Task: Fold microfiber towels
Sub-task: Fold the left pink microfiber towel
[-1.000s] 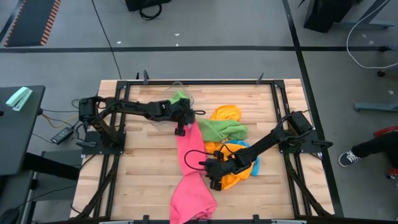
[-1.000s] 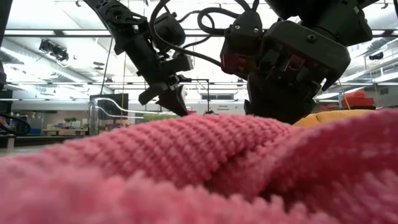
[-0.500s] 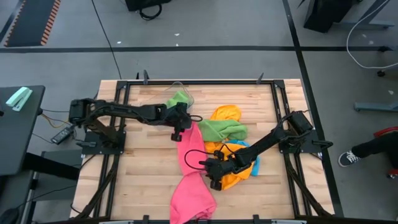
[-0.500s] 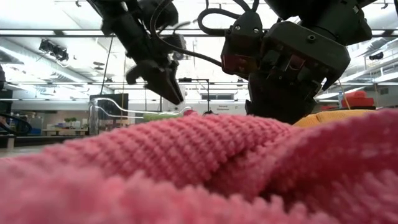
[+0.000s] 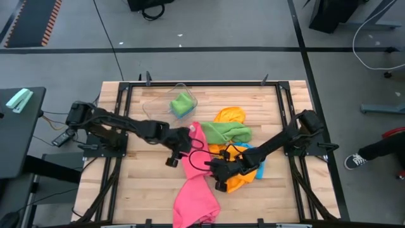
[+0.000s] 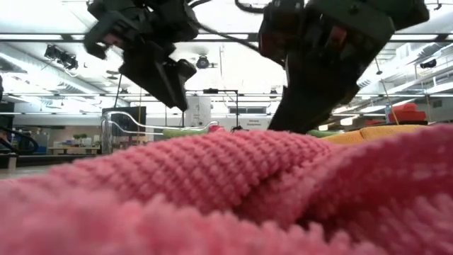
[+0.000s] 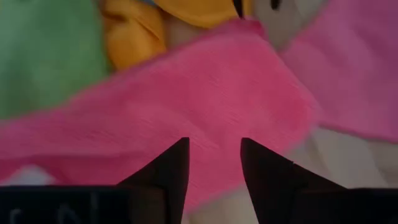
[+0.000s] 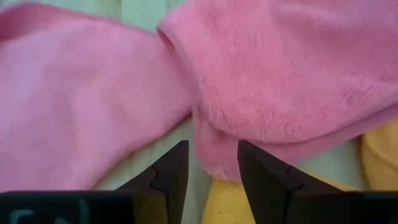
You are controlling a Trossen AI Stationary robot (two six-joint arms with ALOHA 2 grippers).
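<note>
A pink towel (image 5: 195, 180) lies crumpled in a long strip from the table's middle to its near edge. It fills the foreground of the low view as the pink towel (image 6: 226, 191). My left gripper (image 5: 183, 149) hangs open above the strip's far end (image 7: 186, 93), touching nothing. My right gripper (image 5: 218, 180) stands open just over a fold at the strip's middle (image 8: 273, 81). A green towel (image 5: 226, 132), an orange towel (image 5: 229, 116), another orange one (image 5: 243, 178) and a blue towel (image 5: 258, 166) lie in a heap to the right.
A clear tub (image 5: 172, 101) at the far middle holds another green towel (image 5: 182, 103). Black frame rails (image 5: 190, 83) run around the table. Bare wood (image 5: 142, 183) lies at the near left. A person's shoe (image 5: 355, 161) shows on the floor to the right.
My left gripper has opened and let go of the pink towel's far end, then risen and swung toward the table's near edge. The far end has stayed on the table. My right gripper has risen a little over the towel's middle.
</note>
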